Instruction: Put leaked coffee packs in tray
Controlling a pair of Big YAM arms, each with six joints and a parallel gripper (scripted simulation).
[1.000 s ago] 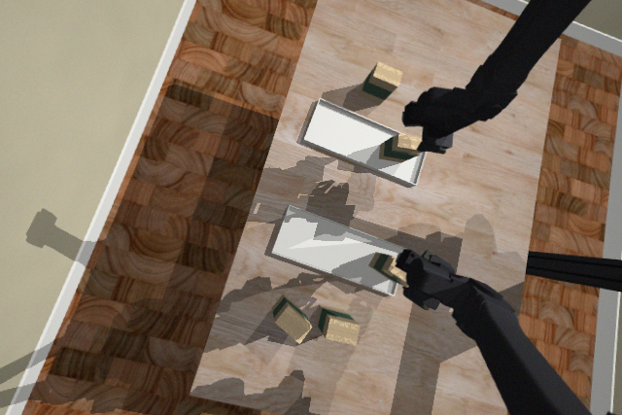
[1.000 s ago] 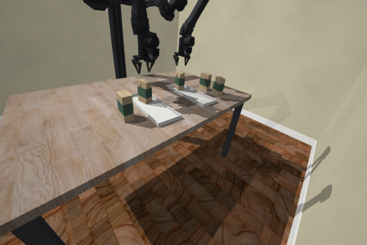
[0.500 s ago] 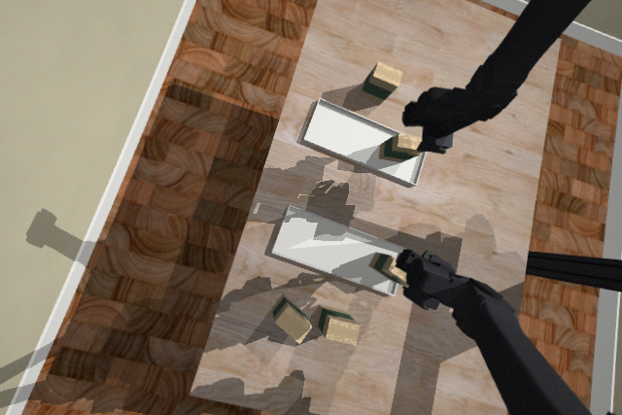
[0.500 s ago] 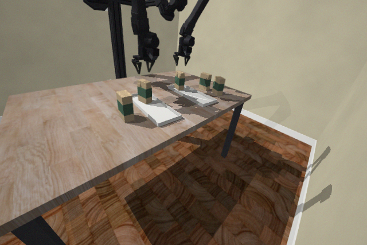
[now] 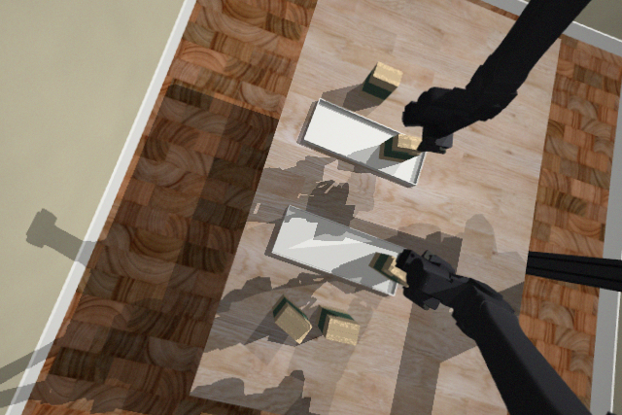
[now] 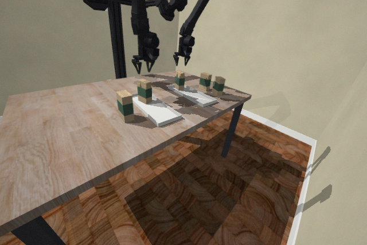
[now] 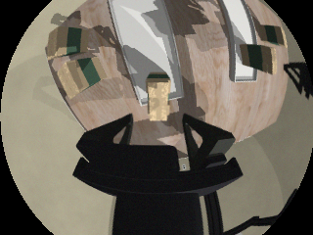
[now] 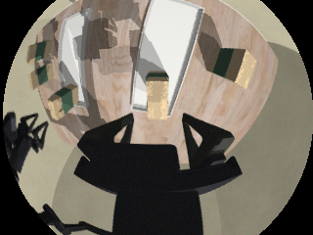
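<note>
Five tan coffee packs with green bands stand upright. One pack (image 5: 398,147) stands in the end of the upper white tray (image 5: 351,139). My right gripper (image 5: 431,141) hangs open high above it, and the pack shows below the fingers in the right wrist view (image 8: 156,94). Another pack (image 5: 387,265) stands in the end of the lower white tray (image 5: 327,247). My left gripper (image 5: 406,264) hangs open high above it (image 7: 156,100). Both grippers, right (image 6: 143,65) and left (image 6: 181,58), are well clear of the packs.
A single pack (image 5: 381,80) stands on the bench beside the upper tray. Two packs (image 5: 292,320) (image 5: 339,328) stand close together beside the lower tray. The bench edge lies just past them (image 6: 218,85).
</note>
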